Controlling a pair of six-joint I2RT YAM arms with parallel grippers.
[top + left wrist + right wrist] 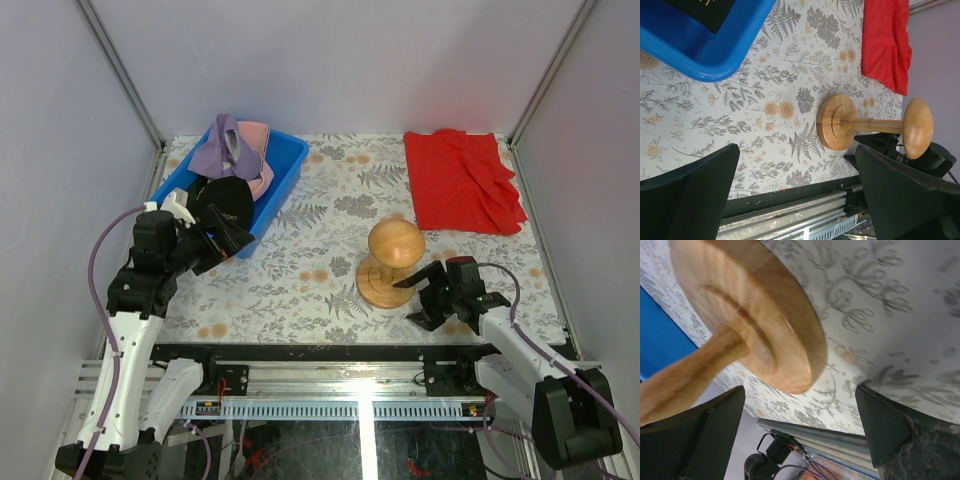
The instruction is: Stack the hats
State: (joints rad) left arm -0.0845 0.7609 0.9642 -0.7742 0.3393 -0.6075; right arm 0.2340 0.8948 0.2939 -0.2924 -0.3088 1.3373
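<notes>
The hats lie piled in a blue bin [288,160] at the back left. A lavender cap [222,148] lies on top, a pink cap [259,150] beside it, and a dark cap [222,198] with gold lettering at the near end. My left gripper [228,232] is open and empty at the bin's near corner; in the left wrist view [795,200] its jaws stand wide apart over the table. My right gripper [415,297] is open and empty just right of the wooden stand; in the right wrist view [800,435] it faces the stand's base.
The round wooden stand [388,262] stands at centre front and also shows in the left wrist view [840,122] and the right wrist view [755,315]. A red cloth [462,180] lies at the back right. The bin's corner [705,55] shows in the left wrist view. Walls enclose three sides.
</notes>
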